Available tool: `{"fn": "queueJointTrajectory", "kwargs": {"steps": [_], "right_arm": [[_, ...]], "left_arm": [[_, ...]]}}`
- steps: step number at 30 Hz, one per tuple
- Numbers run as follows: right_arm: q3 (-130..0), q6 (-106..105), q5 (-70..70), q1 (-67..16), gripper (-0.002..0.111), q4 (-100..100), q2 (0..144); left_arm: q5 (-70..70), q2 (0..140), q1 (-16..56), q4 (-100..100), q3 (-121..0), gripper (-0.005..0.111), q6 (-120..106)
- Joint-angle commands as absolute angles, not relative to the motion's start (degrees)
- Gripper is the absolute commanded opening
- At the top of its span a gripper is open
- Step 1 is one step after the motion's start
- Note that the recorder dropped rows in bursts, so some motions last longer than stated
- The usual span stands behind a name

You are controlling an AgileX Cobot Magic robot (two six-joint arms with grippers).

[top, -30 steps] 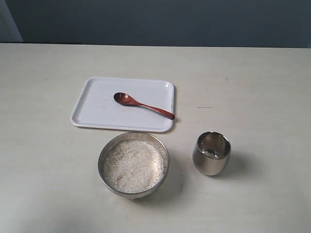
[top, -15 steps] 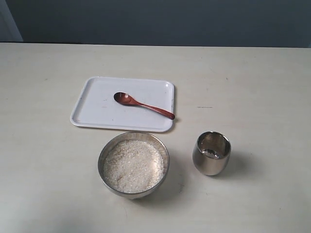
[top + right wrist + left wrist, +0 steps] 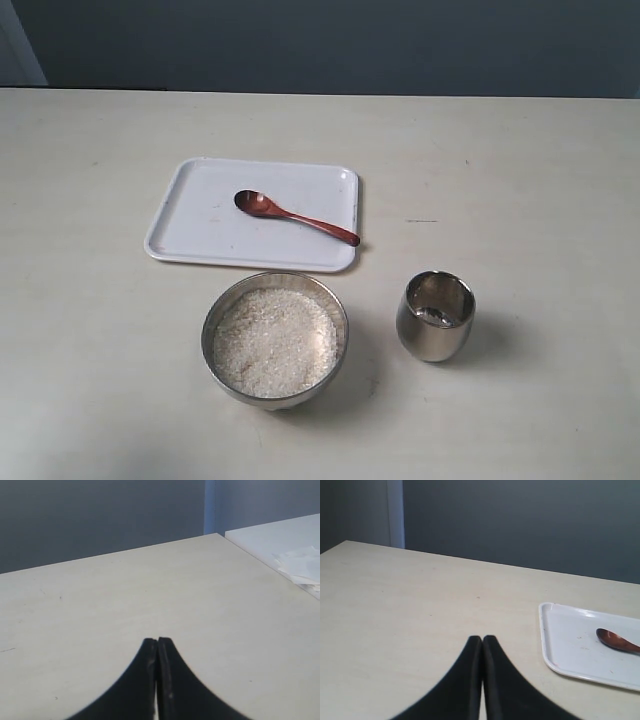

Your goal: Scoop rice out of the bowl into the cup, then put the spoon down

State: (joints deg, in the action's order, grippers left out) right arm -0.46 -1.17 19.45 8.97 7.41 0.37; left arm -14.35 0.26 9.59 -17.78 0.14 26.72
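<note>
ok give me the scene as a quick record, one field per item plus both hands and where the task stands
spoon: lying on tray, handle tip at tray's rim
tray: white, flat on table
bowl: steel, camera side of tray, apart from it
rice: fills bowl
cup: steel, upright, right of bowl, not touching; contents unclear
left hand: shut, empty, above bare table
right hand: shut, empty, above bare table
progress: spoon not yet picked up

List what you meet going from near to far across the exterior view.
bowl holding rice → tray with the spoon lying on it. The cup stands about level with the bowl, so it is left out.
</note>
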Motion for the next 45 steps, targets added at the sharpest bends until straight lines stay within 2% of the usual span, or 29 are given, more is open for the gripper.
{"fn": "queueJointTrajectory", "kwargs": {"steps": [1, 45], "right_arm": [[0.0, -0.6, 18.8, 9.2, -0.001, 6.5, 0.0], [0.0, 0.0, 18.7, 9.2, -0.001, 11.2, 0.0]], "left_arm": [[-13.7, 0.0, 9.8, -17.8, 0.0, 0.001, 26.9], [-13.7, 0.0, 9.8, -17.8, 0.0, 0.001, 26.9]]}}
